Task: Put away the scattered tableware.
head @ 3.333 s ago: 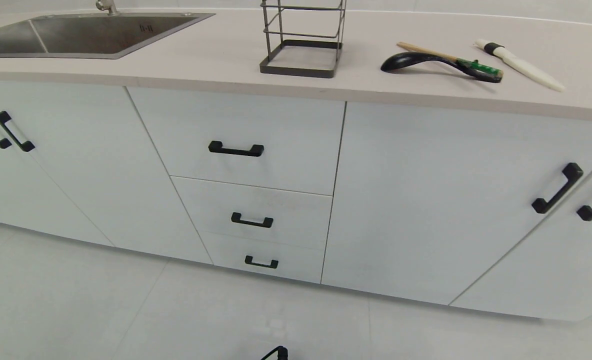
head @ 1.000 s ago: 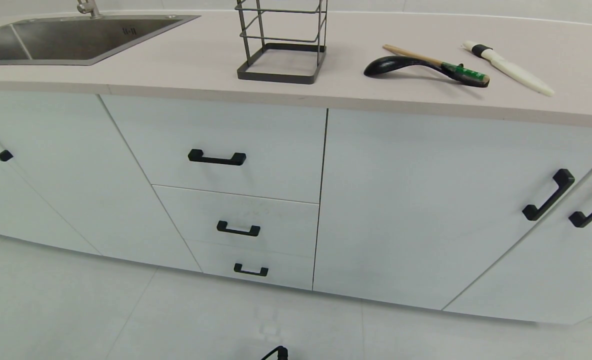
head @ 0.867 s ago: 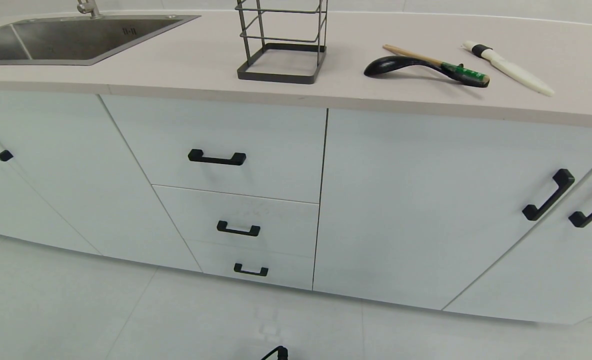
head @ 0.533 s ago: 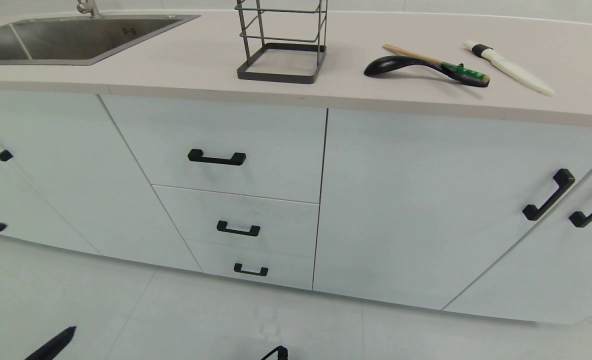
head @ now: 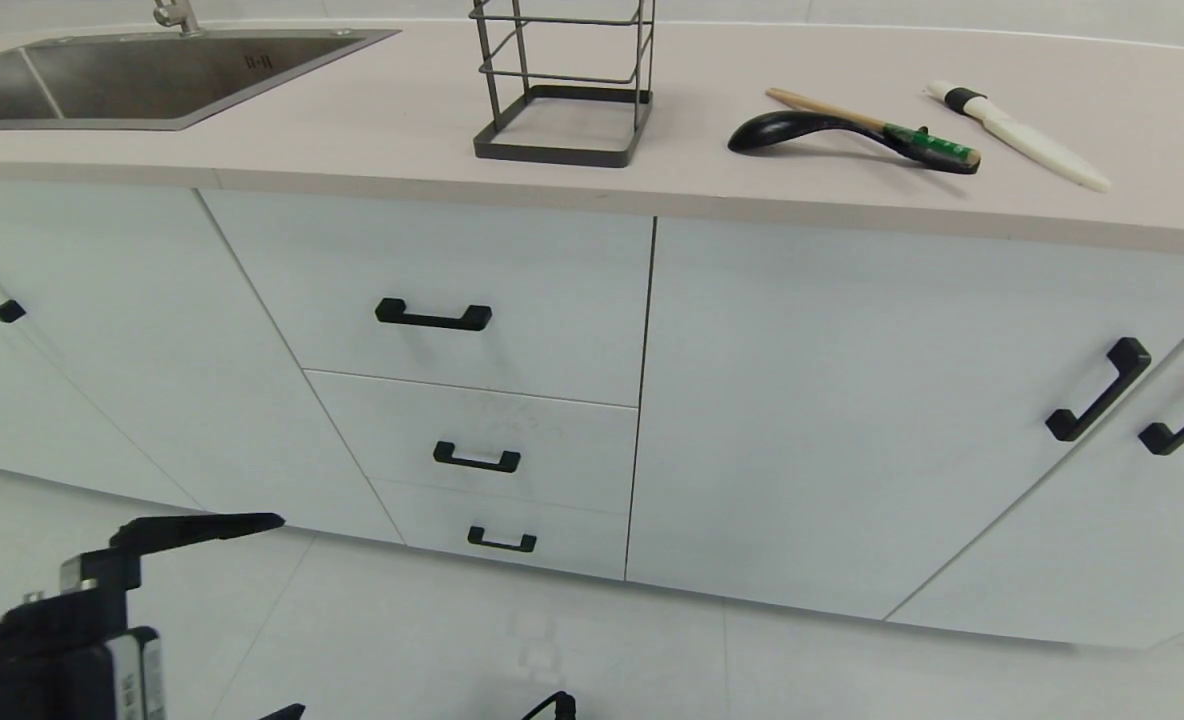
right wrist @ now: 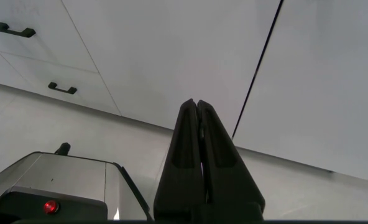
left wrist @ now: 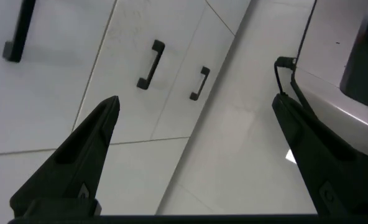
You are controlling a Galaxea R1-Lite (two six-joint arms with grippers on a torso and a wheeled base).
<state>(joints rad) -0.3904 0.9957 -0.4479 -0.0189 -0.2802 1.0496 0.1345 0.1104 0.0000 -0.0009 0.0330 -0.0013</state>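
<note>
— On the countertop (head: 352, 130), what is lying toward the right end?

— Three pieces of tableware are lying there. A black spoon (head: 802, 127) is resting nearest the front edge, with its bowl pointing toward the middle. Wooden chopsticks (head: 822, 103) with a green band are lying slantwise just behind it and touching the end of its handle. A white utensil (head: 1027, 140) with a black band is lying nearer the right end, apart from both.

— And where is the holder standing?

— A dark wire rack (head: 552, 155) is standing upright near the middle of the front edge, well apart from the spoon. A sink (head: 152, 70) is occupying the rear left corner.

— How are the end effectors standing?

— The left gripper (head: 287, 613) is hanging low before the cabinet fronts. It is to the left of the three stacked drawers (head: 472, 400) and above the floor (head: 452, 640). Its fingers (left wrist: 91, 143) are spreading wide and gripping nothing. The right gripper (right wrist: 197, 106) is pointing toward a cabinet door (right wrist: 190, 56), also above the floor. Its fingers (right wrist: 184, 149) are pressing flat together with nothing between them.
</note>
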